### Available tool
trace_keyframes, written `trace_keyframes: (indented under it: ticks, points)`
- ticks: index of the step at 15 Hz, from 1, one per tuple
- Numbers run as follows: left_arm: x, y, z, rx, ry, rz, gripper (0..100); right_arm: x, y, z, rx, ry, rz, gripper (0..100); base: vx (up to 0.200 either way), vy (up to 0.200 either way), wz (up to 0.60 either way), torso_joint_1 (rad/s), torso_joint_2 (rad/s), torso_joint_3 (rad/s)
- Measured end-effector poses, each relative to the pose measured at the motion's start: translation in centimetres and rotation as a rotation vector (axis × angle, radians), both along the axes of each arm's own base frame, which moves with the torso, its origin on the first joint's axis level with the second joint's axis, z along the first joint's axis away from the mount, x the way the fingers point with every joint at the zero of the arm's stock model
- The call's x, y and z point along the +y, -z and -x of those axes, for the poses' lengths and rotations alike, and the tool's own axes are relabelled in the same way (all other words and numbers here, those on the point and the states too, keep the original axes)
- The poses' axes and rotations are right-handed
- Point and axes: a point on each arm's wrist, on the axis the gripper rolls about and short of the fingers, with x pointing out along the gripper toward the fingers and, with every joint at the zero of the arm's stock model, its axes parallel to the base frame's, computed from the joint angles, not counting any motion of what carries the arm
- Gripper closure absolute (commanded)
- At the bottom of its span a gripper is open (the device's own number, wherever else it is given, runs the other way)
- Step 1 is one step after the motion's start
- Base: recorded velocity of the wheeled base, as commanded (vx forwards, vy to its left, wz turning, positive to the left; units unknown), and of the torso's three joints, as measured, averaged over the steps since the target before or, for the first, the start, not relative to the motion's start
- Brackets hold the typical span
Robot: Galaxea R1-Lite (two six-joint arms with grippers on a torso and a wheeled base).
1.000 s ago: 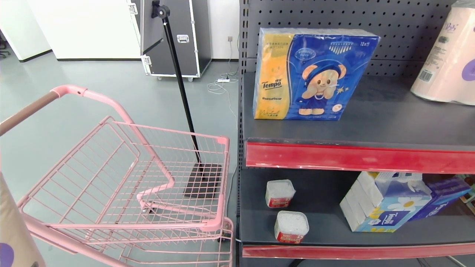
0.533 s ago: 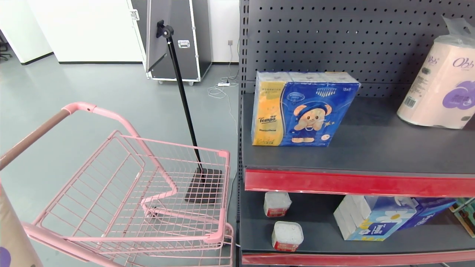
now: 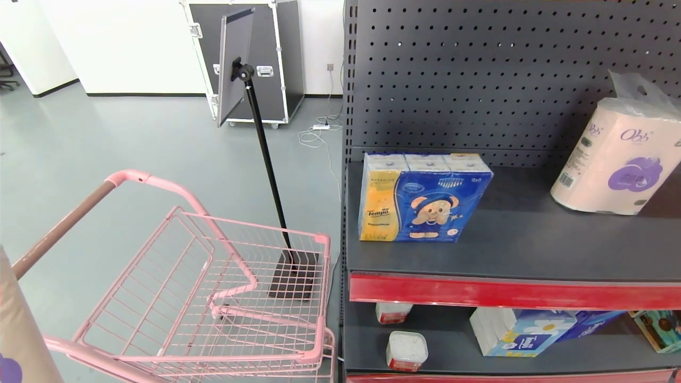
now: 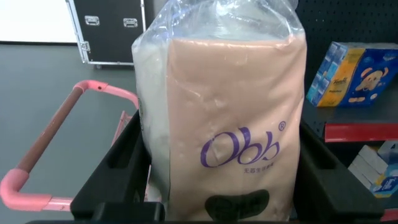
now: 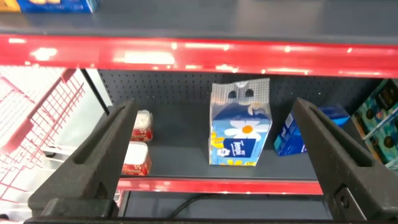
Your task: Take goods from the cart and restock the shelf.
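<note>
Left gripper (image 4: 224, 158) clamps a toilet-roll pack (image 4: 227, 93) near the pink cart (image 3: 321, 240)

Shop aisle: stocked pegboard shelf (image 3: 532, 250), pink shopping cart (image 3: 250, 225).

A black flight case (image 3: 283, 37) stands by the white wall (image 3: 122, 48).

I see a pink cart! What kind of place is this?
Probably a pretend shop in a workroom: a pink shopping cart and a shelf with red strips holding a tissue pack, but a black flight case stands on the floor behind.
</note>
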Motion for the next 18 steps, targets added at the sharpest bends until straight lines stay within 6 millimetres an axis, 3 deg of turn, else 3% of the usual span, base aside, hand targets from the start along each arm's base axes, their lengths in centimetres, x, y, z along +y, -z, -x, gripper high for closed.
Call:
trace_keyframes:
  ticks: [4, 18]
  points:
    - [-0.1, 0.4, -0.5, 0.032, -0.028, -0.005, 100, 0.0, 0.0, 0.0, 0.000, -0.001, 0.000, 0, 0.000, 0.000, 0.00, 0.150, -0.36, -0.209]
    - [-0.2, -0.1, -1.2, 0.054, -0.040, -0.024, 100, 0.0, 0.0, 0.0, 0.000, 0.000, 0.000, 0, 0.000, 0.000, 0.00, 0.003, 0.00, -0.003]
